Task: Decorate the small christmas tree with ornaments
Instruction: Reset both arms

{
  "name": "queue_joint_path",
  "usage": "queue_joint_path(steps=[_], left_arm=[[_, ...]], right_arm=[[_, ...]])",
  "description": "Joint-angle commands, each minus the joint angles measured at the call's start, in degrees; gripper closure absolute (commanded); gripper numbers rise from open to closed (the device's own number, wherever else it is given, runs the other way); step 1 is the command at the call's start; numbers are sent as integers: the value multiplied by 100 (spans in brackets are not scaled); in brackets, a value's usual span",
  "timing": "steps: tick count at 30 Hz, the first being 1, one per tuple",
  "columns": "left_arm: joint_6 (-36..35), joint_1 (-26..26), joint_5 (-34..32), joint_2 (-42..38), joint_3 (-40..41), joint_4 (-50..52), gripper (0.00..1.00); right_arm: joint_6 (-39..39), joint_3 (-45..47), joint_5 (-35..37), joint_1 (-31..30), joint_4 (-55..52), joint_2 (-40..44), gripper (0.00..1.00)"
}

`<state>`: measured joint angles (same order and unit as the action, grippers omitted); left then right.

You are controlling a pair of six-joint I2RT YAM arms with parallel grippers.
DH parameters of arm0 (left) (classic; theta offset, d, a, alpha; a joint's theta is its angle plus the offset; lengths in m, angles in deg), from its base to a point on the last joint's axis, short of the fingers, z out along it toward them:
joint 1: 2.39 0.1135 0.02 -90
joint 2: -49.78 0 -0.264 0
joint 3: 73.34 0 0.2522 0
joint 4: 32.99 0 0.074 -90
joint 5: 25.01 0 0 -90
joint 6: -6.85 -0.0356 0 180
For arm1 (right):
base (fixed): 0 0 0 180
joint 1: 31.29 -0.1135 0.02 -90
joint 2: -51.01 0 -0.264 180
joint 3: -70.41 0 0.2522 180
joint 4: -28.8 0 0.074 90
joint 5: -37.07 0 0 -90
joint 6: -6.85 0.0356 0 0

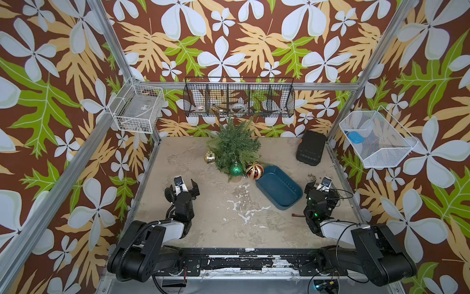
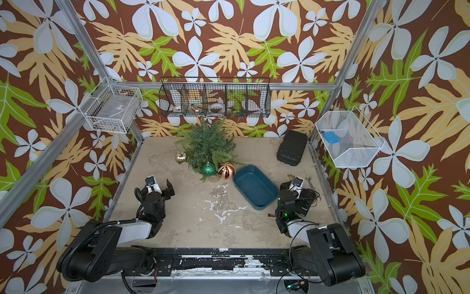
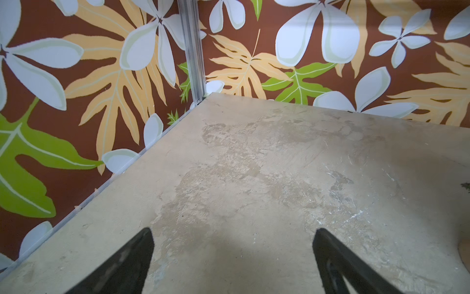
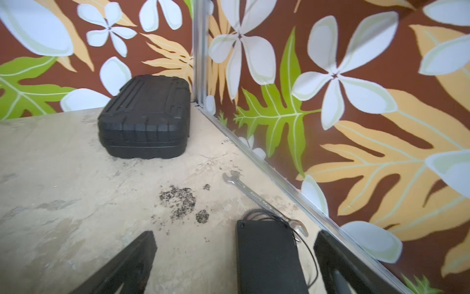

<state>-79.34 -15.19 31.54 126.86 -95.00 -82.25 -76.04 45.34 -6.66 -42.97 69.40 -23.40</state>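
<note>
Between my left fingers [image 3: 132, 262] only bare table [image 3: 254, 165] is showing. My left gripper [image 3: 233, 231] is hovering with them spread wide and gripping nothing, at about 8 o'clock on the tabletop, counting the far wall as 12. My right gripper [image 4: 235, 233] is hovering at about 4 o'clock, its fingers [image 4: 127, 264] likewise spread and holding nothing. A flat black box [image 4: 267, 257] with a thin cable is lying on the table and showing between them; I cannot tell whether either finger is touching it. A wrench [image 4: 256, 197] is lying just beside the box along the table edge, and dark crumbs [image 4: 180, 198] are speckling the surface nearby. Farther out, a black case [image 4: 145, 117] is sitting at 1 o'clock in the far corner. A blue tray [image 1: 278, 187] is lying between my right gripper and the small christmas tree [image 1: 234, 146], which is standing at 12 o'clock near the far wall. The ornaments are sitting at its lower branches: the gold ball [image 1: 209, 157] at the tree's 9 o'clock, the green ball [image 1: 236, 169] at its 6, and the striped ball [image 1: 253, 171] at its 5, just beside the tray's rim. I cannot tell whether they are hanging or resting on the table.
</note>
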Motion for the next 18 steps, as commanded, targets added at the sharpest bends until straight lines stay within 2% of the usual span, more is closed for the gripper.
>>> queue_joint_path(steps=[1,4,5,6,7,8,10,12,13,14,15,16,18], left_arm=[[-388,28,199,336,149,-1557,0],[-273,154,434,302,73,-1277,0],[-222,222,561,343,99,-1349,0],[-173,311,824,407,159,-1396,0],[-303,347,985,710,242,-2002,0],[-376,339,956,803,140,-1894,0],[-132,442,1115,561,4,-1226,0],[-260,451,1054,765,80,-1713,0],[-154,445,1063,631,34,-1353,0],[-136,450,1085,600,25,-1311,0],[-161,445,1051,672,47,-1511,0],[-247,448,1048,746,83,-1691,0],[-76,440,882,653,95,-1543,0]], right_arm=[[-337,67,-579,7,973,-175,0],[-750,100,-811,1,1774,-767,0],[-716,-69,-1018,-18,1342,-755,0],[-695,-73,-1119,35,1374,-766,0],[-690,-30,-1246,102,1423,-755,0],[-562,-61,-1448,193,1249,-706,0],[-438,-134,-1967,455,1090,-724,0],[-366,-201,-2726,737,965,-779,0],[-332,63,-3263,954,1570,-926,0],[-282,388,-3231,1035,2563,-1169,0],[-294,343,-3224,1029,2414,-1149,0],[-258,129,-3197,1020,1639,-909,0],[-497,179,-2774,762,2037,-1083,0]])
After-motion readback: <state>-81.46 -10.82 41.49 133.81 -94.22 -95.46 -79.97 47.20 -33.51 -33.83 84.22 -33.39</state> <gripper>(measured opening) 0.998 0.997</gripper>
